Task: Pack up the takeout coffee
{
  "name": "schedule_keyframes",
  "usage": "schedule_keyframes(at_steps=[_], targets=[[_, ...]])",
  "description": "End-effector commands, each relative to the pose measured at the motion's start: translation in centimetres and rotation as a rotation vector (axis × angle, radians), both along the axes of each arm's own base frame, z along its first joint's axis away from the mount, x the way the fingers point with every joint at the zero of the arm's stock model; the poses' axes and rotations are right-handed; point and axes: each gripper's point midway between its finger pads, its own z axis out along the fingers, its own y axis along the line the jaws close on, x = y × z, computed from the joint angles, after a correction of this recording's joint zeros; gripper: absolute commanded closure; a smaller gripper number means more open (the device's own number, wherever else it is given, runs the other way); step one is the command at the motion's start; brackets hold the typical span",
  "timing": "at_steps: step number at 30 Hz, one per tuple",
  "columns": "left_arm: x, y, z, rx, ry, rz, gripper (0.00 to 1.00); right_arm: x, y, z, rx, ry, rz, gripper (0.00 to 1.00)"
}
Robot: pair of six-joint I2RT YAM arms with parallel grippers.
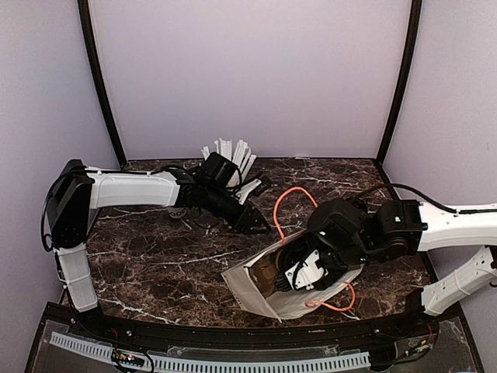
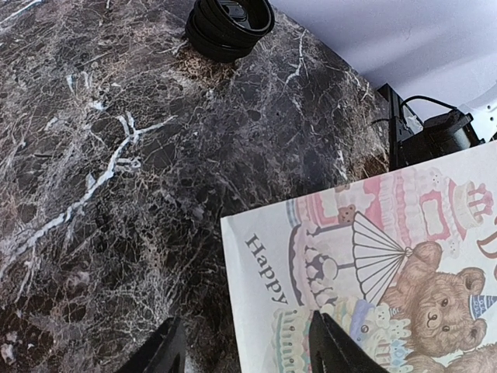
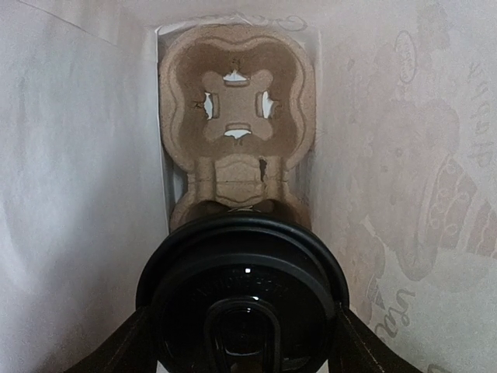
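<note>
The takeout coffee point(image 3: 245, 287) shows only its round black lid, which fills the lower middle of the right wrist view. My right gripper point(image 3: 245, 330) is shut on it, a finger on each side of the cup, deep inside the white paper bag point(image 1: 248, 291) that stands upright. Just beyond the lid sits a brown cardboard cup carrier point(image 3: 233, 116) with an empty well. In the top view the right gripper point(image 1: 299, 273) reaches into the bag's mouth. My left gripper point(image 2: 245, 320) is open above the printed bag's point(image 2: 311, 256) edge, holding nothing.
A white cup full of white straws point(image 1: 231, 155) stands at the back, behind the left arm. A stack of black lids point(image 2: 229, 23) rests on the dark marble table point(image 1: 155, 264). The bag's orange handle point(image 1: 283, 202) loops over the tabletop near the left gripper point(image 1: 255, 220).
</note>
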Motion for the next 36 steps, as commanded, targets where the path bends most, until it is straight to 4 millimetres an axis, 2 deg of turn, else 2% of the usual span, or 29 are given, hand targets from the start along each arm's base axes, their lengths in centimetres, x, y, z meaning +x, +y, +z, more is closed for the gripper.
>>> schedule_keyframes(at_steps=[1, 15, 20, 23, 25, 26, 29, 36], targets=[[-0.9, 0.6, -0.8, 0.019, 0.039, -0.018, 0.44, 0.3, 1.0, 0.1, 0.060, 0.015, -0.016, 0.55], [-1.6, 0.8, -1.5, 0.016, 0.062, -0.036, 0.45, 0.9, 1.5, -1.3, 0.048, 0.102, -0.039, 0.54], [-1.3, 1.3, -0.7, 0.010, 0.044, -0.019, 0.45, 1.3, 1.9, -1.1, 0.034, 0.177, -0.056, 0.53], [-0.8, 2.3, -0.2, 0.003, 0.036, 0.014, 0.45, 1.4, 2.2, -1.2, 0.009, 0.216, -0.057, 0.53], [-0.5, 3.3, 1.1, -0.018, 0.014, 0.039, 0.45, 1.6, 2.3, -1.1, -0.002, 0.247, -0.063, 0.53], [-0.3, 4.0, 1.1, -0.016, 0.013, 0.054, 0.45, 1.9, 2.4, -1.2, -0.014, 0.262, -0.069, 0.53], [-0.1, 5.4, 2.5, -0.023, -0.018, 0.083, 0.45, 2.0, 2.6, -1.6, -0.056, 0.354, -0.077, 0.53], [-0.6, 8.2, 3.2, -0.007, -0.048, 0.139, 0.45, 3.0, 2.7, -2.4, -0.162, 0.539, -0.135, 0.55]])
